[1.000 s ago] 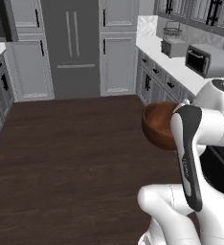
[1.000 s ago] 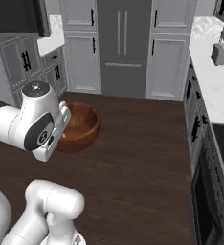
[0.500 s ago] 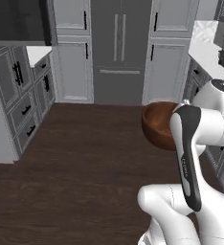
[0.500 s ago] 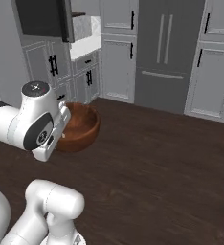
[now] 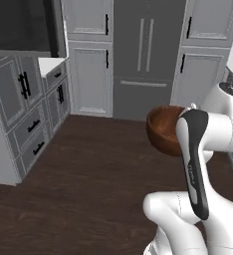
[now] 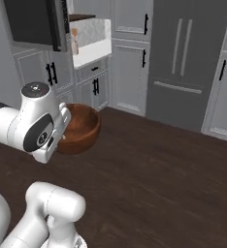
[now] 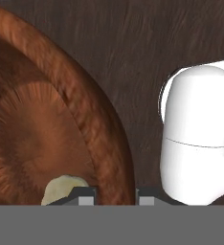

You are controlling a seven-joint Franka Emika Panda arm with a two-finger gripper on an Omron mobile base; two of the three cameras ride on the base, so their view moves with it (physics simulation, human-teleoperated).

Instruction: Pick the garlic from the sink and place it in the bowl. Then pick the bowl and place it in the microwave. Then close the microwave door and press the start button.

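Midway across the kitchen, the gripper (image 7: 115, 195) has its fingers clamped astride the rim of the bowl (image 7: 47, 129), carrying it level at frame centre so the garlic (image 7: 63, 188) stays inside, microwave (image 6: 33, 22) open at upper left.

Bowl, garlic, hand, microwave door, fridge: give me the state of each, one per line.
bowl: lifted over the dark floor, upright, held by its rim.
garlic: lying inside the bowl, near the held rim.
hand: fingers shut on the bowl's wall, one inside and one outside.
microwave door: swung open.
fridge: both doors shut.
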